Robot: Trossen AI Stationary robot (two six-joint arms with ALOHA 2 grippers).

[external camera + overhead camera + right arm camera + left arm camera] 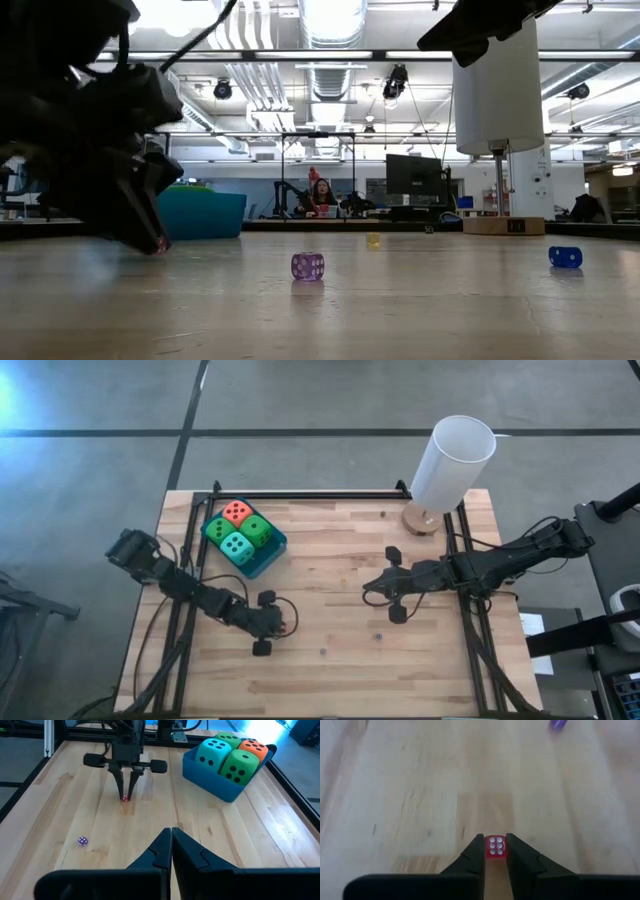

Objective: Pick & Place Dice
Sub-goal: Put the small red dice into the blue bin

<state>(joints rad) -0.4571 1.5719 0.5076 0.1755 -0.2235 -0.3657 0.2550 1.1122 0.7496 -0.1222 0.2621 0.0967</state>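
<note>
1. Desk [340,650]: pale wood slats, dark metal frame along the sides.
2. Blue tray [270,558]: far-left part of desk. Holds 4 foam dice packed together: orange-red die [236,512], two green dice [217,527] & [258,531], teal die [236,546]. All inside the tray, touching each other.
3. Left end effector [125,795]: low over the desk, near-left area, well apart from the tray. Fingers nearly closed, pinching a small red die [495,845] between the tips; die sits on or just at the desk surface, six-pip face toward the wrist cam.
4. Right end effector [171,831]: mid-right of desk, above the surface, fingers pressed together, nothing held.
5. Small purple die [307,265]: loose on the desk, near front, between the two arms.
6. Small blue die [565,256]: on the desk, right side in low view.
7. Small yellow die [373,240]: on the desk, farther back, mid.
8. White cylinder [452,462] on a round wooden base [420,520]: far-right corner of desk, upright.
9. Person [322,196]: seated in the room beyond the desk, low view only.
</note>
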